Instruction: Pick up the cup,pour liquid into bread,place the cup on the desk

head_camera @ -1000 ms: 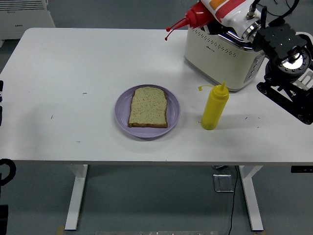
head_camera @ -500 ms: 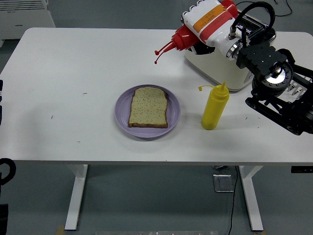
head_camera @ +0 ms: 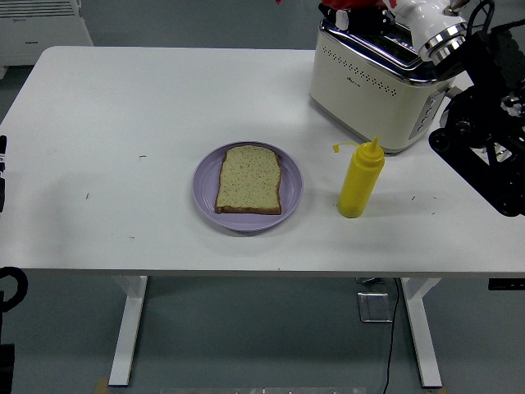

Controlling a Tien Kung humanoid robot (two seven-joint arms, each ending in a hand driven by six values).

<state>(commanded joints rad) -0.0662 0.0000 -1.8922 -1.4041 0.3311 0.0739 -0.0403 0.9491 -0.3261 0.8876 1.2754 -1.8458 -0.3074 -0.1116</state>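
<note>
A slice of bread (head_camera: 248, 179) lies flat on a purple plate (head_camera: 291, 197) at the table's middle. No cup shows. High over the toaster, my right hand (head_camera: 404, 11) is shut on a red squeeze bottle (head_camera: 351, 6), most of which is cut off by the picture's top edge. Its nozzle is barely visible and is well away from the bread. The black right forearm (head_camera: 484, 123) runs down the right edge. My left arm (head_camera: 6, 283) shows only as dark slivers at the left edge.
A cream toaster (head_camera: 369, 94) stands at the back right of the white table (head_camera: 123, 123). A yellow squeeze bottle (head_camera: 360, 179) stands upright just right of the plate, in front of the toaster. A white unit sits on the floor at top left.
Half a second ago the red bottle hung tilted with its nozzle pointing left toward the plate. The right hand has since lifted it up and back, mostly out of the picture.
</note>
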